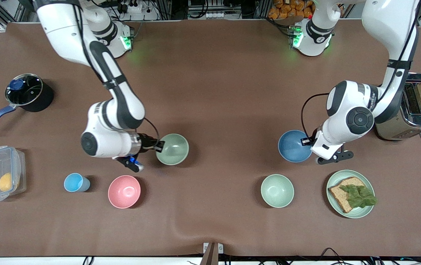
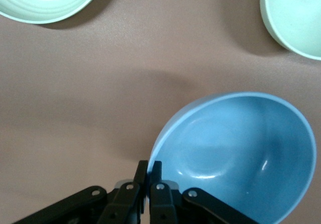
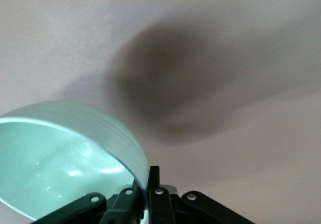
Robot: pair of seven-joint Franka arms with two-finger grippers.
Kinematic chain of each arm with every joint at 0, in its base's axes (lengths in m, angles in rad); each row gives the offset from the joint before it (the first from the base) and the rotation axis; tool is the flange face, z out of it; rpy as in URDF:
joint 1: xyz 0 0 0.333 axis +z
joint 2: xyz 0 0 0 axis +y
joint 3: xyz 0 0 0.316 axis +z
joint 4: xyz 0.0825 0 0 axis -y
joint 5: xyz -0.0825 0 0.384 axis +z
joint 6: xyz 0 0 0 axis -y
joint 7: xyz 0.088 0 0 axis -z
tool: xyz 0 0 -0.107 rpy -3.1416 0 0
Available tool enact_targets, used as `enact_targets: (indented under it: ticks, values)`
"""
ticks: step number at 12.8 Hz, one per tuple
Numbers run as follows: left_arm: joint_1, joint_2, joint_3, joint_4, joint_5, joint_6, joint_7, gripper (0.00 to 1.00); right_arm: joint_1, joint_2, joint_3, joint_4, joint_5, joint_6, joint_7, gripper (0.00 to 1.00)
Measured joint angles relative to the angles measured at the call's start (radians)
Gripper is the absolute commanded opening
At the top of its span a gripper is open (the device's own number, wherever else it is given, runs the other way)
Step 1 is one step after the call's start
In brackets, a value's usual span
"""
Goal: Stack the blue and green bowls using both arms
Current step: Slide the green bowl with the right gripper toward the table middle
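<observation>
Between the two arms, toward the middle of the desk, lies the bare stretch that separates the two held bowls. The right gripper [image 1: 157,144] has its fingers [image 3: 153,180] pinched narrow on the rim of the green bowl [image 1: 173,148], which appears lifted and tilted, its shadow cast on the desk [image 1: 225,92] in the right wrist view. The left gripper [image 1: 307,141] has its fingers [image 2: 156,173] clamped narrow on the rim of the blue bowl [image 1: 294,146], toward the left arm's end. Each bowl extends from its fingers toward the other bowl, so the open sides face the centre line. Stacking likely requires one bowl carried over the other; the right gripper is nearer to the midpoint than the left.
</observation>
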Motion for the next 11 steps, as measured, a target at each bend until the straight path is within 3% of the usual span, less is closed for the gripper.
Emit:
enact_targets:
  ticks: [7,8,10,11]
  values:
    - [0.0,0.006,0.0,0.0,0.0,0.0,0.0,0.0,0.17,0.095,0.0,0.066,0.012,0.158,0.267,0.0]
    - [0.0,0.006,0.0,0.0,0.0,0.0,0.0,0.0,0.183,0.104,0.0,0.068,0.012,0.172,0.286,0.13]
    - [0.0,0.006,0.0,0.0,0.0,0.0,0.0,0.0,0.2,0.112,0.0,0.073,0.012,0.179,0.3,0.93]
    - [0.0,0.006,0.0,0.0,0.0,0.0,0.0,0.0,0.203,0.112,0.0,0.076,0.012,0.18,0.3,1.0]
